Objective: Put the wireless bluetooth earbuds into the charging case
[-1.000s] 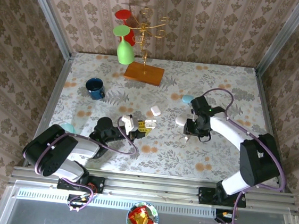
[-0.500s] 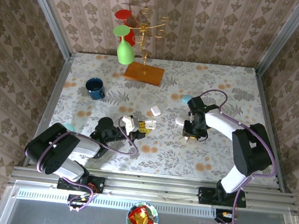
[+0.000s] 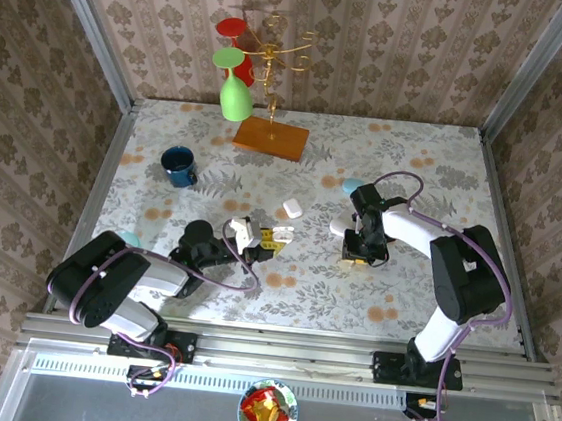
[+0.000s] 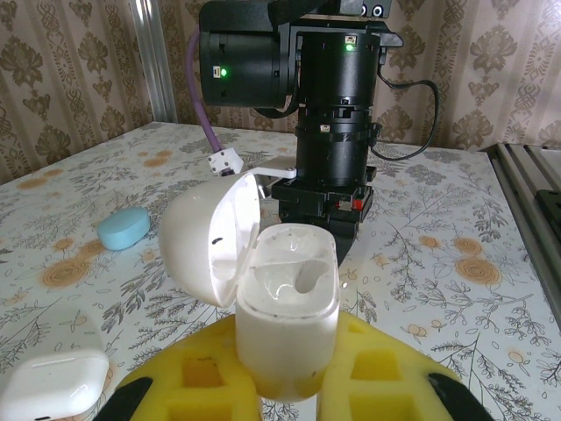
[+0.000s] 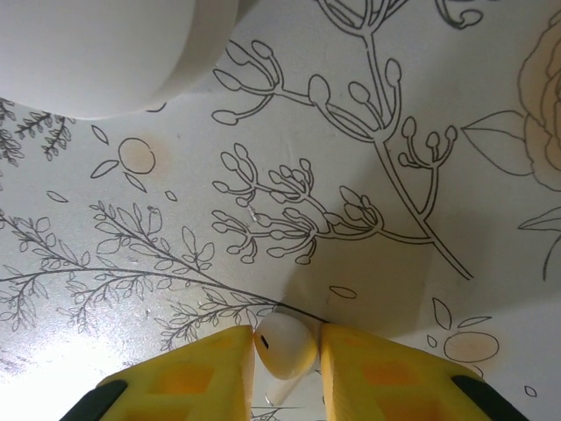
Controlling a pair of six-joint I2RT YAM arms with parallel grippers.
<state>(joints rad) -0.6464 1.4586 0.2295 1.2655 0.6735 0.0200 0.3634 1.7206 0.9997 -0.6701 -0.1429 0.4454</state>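
Left arm (image 3: pixel 151 279) and right arm (image 3: pixel 424 236) of white links and rounded black joints, looping purple cables (image 4: pixel 203 118), blocky yellow fingers (image 5: pixel 188 386) with square recesses, green lights (image 4: pixel 223 72) on black housing (image 4: pixel 337 96)

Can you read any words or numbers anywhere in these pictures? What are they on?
No words or numbers can be read.
Pale marks by the green lights on the black arm: too small to read.
The open white case in the left claw: blank.
The earbud in the right claw: blank, only a tiny dark slot.
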